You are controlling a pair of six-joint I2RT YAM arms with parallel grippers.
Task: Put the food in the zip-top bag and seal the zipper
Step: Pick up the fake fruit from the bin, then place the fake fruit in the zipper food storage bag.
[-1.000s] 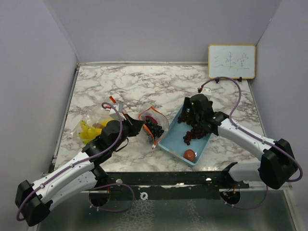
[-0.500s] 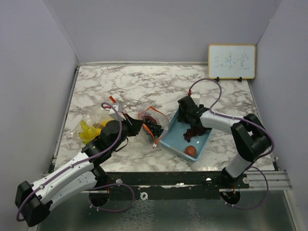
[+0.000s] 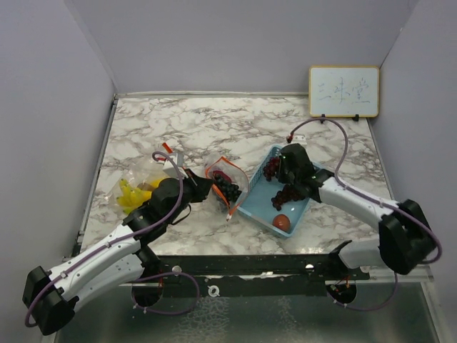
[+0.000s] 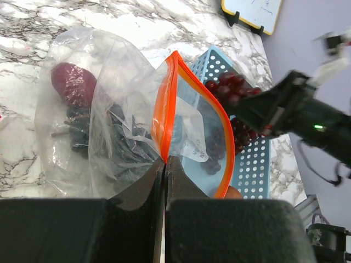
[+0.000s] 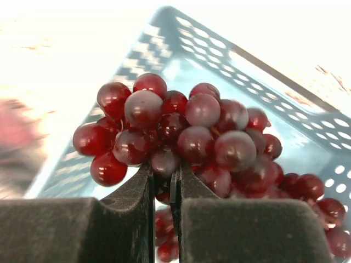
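My left gripper is shut on the orange zipper rim of the clear zip-top bag, holding its mouth open toward the basket. Dark grapes and a magenta oblong piece lie inside the bag. My right gripper is shut on a cluster of dark red grapes, just above the light blue basket. More grapes and a small red round fruit lie in the basket. Yellow bananas lie at the far left.
Crumpled clear plastic lies beside the bananas. A small whiteboard leans on the back right wall. The basket stands right of the bag's mouth, close to the table's near edge. Grey walls close the table's left, back and right.
My right gripper has closed on the grape cluster in the basket, and its arm has shifted. The left gripper and the bag have stayed in place.
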